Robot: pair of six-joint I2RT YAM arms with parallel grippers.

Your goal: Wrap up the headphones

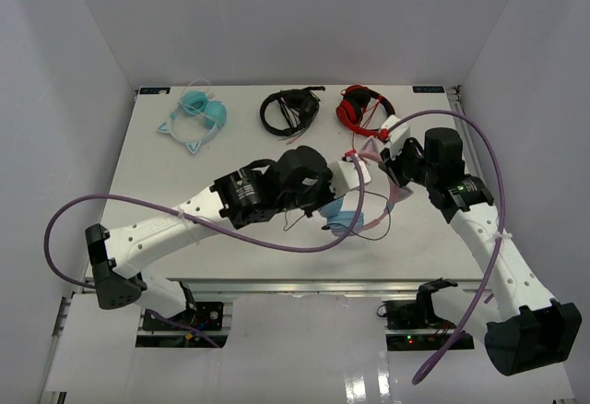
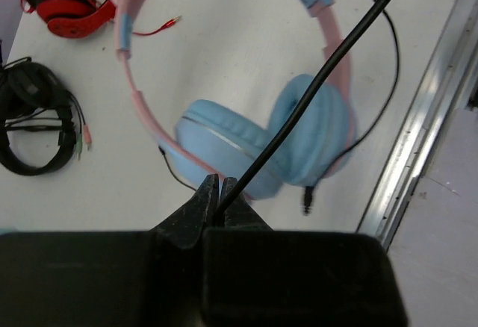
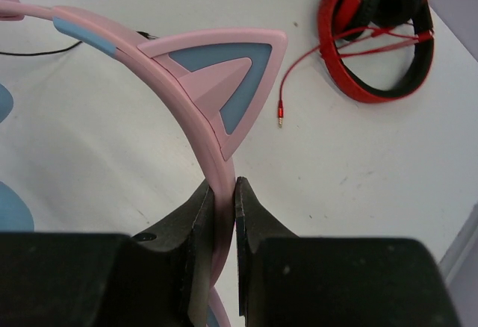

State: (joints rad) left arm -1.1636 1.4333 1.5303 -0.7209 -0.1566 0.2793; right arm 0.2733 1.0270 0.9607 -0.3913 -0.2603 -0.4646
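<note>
The headphones (image 1: 346,219) hang in the air over the table's front middle, their light blue ear cups (image 2: 224,144) side by side and the pink headband (image 2: 134,81) arching away from them. My left gripper (image 2: 219,192) is shut on the thin dark cable (image 2: 328,66), which runs taut up and to the right across one ear cup. The cable's plug (image 2: 307,200) hangs loose by the cups. My right gripper (image 3: 222,192) is shut on the pink headband (image 3: 202,125), just below a cat ear (image 3: 224,73).
At the back of the table lie teal cat-ear headphones (image 1: 198,116), black headphones (image 1: 289,109) and red headphones (image 1: 364,107) with a red cable and plug (image 3: 280,110). The table's metal front rail (image 2: 418,140) runs close to the ear cups.
</note>
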